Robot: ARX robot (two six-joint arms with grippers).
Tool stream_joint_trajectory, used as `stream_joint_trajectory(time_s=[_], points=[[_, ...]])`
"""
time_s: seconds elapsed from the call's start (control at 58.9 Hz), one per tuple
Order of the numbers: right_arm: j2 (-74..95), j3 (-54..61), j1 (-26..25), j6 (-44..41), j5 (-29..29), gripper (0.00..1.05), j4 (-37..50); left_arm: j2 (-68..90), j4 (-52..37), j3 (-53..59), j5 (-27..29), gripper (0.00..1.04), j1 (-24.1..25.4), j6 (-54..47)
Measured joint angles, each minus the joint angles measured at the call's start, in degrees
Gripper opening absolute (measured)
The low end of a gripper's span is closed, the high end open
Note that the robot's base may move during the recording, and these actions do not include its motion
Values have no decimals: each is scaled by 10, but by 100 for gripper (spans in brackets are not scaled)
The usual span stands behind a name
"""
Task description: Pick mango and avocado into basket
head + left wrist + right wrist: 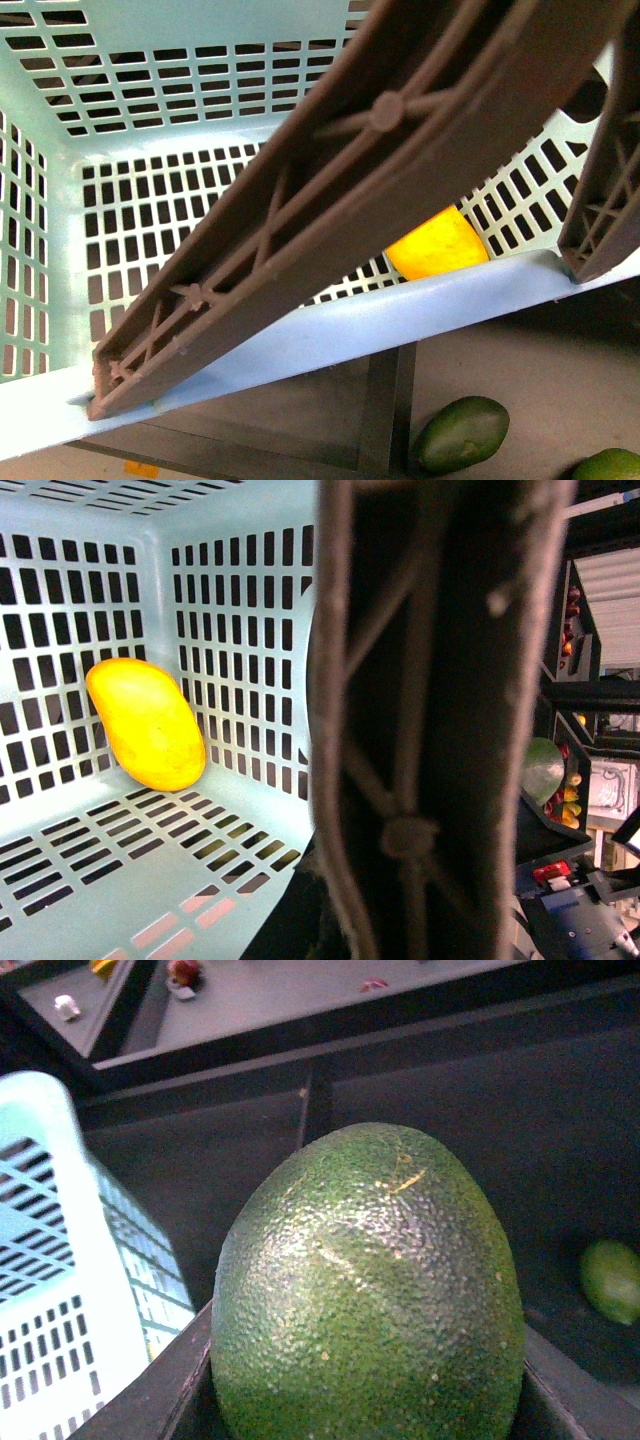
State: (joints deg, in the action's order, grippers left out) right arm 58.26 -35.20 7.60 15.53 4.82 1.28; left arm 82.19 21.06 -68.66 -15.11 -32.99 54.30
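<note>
The right end effector [365, 1325] is low over the dull grey-brown table [520, 370], pointing at the dark green, pebbly, egg-shaped avocado [370, 1290], which fills the right wrist view. Its two dark fingers [160, 1385] stand wide apart, one along each flank of the avocado's near end and close against the skin. Whether they press on it or only flank it cannot be told. In the front view another avocado lies on the table, outside the light turquoise rectangular plastic basket [300, 340] and just past its near rim.

The left end effector cannot be made out in any view, so how far it is open cannot be told. Its wrist camera sits close against the basket's brown-grey ribbed swing handle [400, 130], which blurs across the middle of that view.

The basket, slotted in walls and floor, fills most of the front view. Its near rim runs aslant and the handle crosses above its opening. The smooth, oval, yellow-orange mango [437, 243] lies inside on the floor, leaning against a slotted wall, below the handle and near the right-hand corner in the front view.

A dark raised divider [385, 410] splits the table. A paler green round fruit [610, 465] lies to the right of the avocado, apart from it, and a small orange scrap [140, 467] shows at the lower edge. Beyond, the right wrist view shows a further grey surface [300, 1000] carrying small white and red things. The left wrist view shows dark shelving [575, 610] with small red and yellow items, too blurred to name.
</note>
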Motion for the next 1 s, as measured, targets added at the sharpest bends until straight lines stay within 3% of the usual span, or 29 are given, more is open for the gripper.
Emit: stream_joint_trajectory(time_s=[0.254, 0.831, 1.001], points=[[58, -49, 132, 32, -44, 55, 52, 0, 0, 0, 0, 4, 0, 0], [211, -115, 271, 72, -65, 55, 115, 0, 0, 0, 0, 4, 0, 0], [217, -120, 276, 71, -68, 77, 116, 0, 0, 0, 0, 4, 0, 0]])
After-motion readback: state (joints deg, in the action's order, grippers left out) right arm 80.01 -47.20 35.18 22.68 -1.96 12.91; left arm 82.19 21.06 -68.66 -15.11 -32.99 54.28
